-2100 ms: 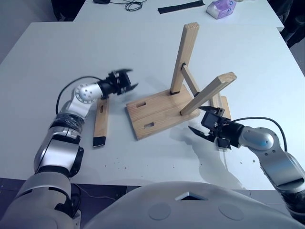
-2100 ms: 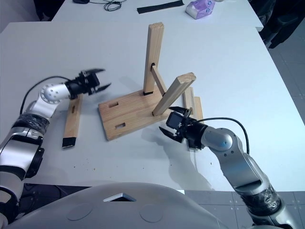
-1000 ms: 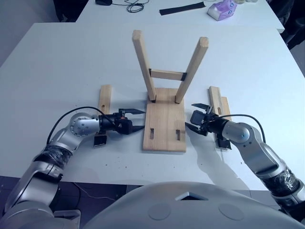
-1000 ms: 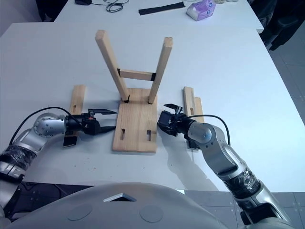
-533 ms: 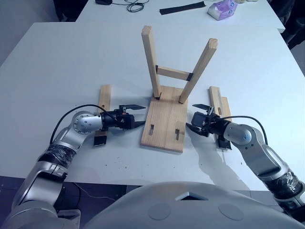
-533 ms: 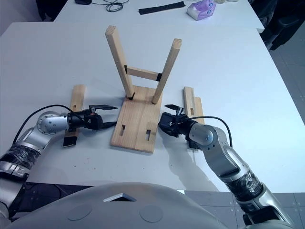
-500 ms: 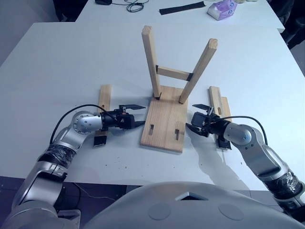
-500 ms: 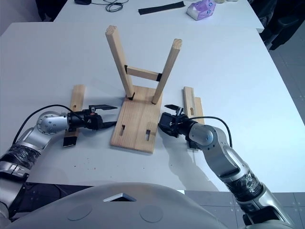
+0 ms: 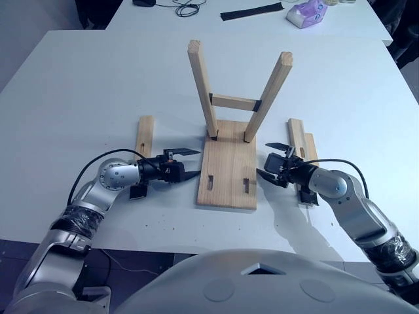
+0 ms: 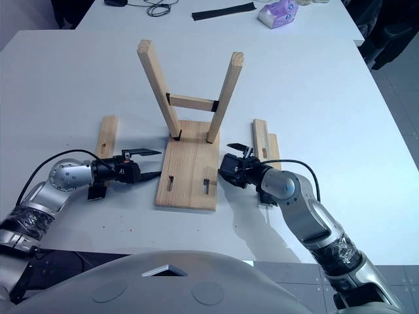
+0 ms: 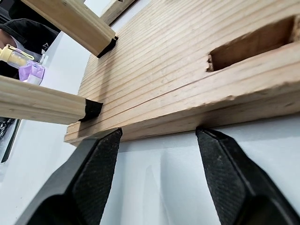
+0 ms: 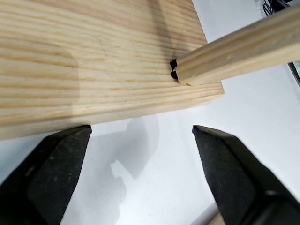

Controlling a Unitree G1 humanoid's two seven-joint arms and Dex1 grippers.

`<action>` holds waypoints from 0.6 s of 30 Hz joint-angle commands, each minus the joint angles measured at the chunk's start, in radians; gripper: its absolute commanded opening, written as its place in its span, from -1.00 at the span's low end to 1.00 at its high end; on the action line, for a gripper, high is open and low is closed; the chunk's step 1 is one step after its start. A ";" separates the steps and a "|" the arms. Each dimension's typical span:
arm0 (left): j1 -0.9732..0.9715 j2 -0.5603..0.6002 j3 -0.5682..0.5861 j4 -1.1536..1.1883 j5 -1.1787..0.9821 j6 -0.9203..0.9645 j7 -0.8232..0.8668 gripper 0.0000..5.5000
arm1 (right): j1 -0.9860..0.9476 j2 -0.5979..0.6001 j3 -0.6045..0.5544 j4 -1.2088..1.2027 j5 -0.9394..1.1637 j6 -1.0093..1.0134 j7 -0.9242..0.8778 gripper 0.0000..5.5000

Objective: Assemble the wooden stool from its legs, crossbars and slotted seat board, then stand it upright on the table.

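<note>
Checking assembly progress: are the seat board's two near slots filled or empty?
Empty. Both slots are bare holes in the seat board; two legs stand at its far end.

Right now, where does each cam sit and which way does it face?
Left eye: on the head, facing forward and down at the table and seat board; both arms show.
Right eye: beside it, same scene, same arms.
Left wrist: low on the left arm, facing the board's left edge; left fingers frame it, spread.
Right wrist: low on the right arm, facing the board's right edge; right fingers spread.
Shared: both wrist views catch the board and a leg slotted into it.
</note>
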 commanded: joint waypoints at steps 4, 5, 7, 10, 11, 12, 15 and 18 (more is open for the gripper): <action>0.091 0.057 0.058 -0.140 -0.103 0.047 -0.038 0.07 | 0.112 -0.074 -0.173 -0.089 0.128 0.081 0.087 0.45; 0.114 0.070 0.071 -0.162 -0.102 0.046 -0.036 0.07 | 0.123 -0.080 -0.216 -0.105 0.147 0.088 0.089 0.45; 0.146 0.083 0.104 -0.204 -0.115 0.069 -0.024 0.07 | 0.145 -0.079 -0.299 -0.142 0.189 0.116 0.088 0.45; 0.176 0.075 0.175 -0.271 -0.155 0.152 0.022 0.07 | 0.165 -0.048 -0.412 -0.182 0.238 0.166 0.055 0.45; 0.178 0.065 0.197 -0.293 -0.171 0.191 0.039 0.07 | 0.168 -0.035 -0.439 -0.191 0.252 0.186 0.042 0.45; 0.181 0.056 0.215 -0.316 -0.185 0.226 0.055 0.07 | 0.170 -0.023 -0.465 -0.198 0.266 0.207 0.031 0.45; 0.202 0.028 0.246 -0.378 -0.196 0.304 0.097 0.07 | 0.165 0.008 -0.549 -0.184 0.301 0.265 -0.007 0.45; 0.240 0.002 0.256 -0.427 -0.172 0.343 0.134 0.07 | 0.165 -0.008 -0.599 -0.128 0.296 0.285 -0.032 0.45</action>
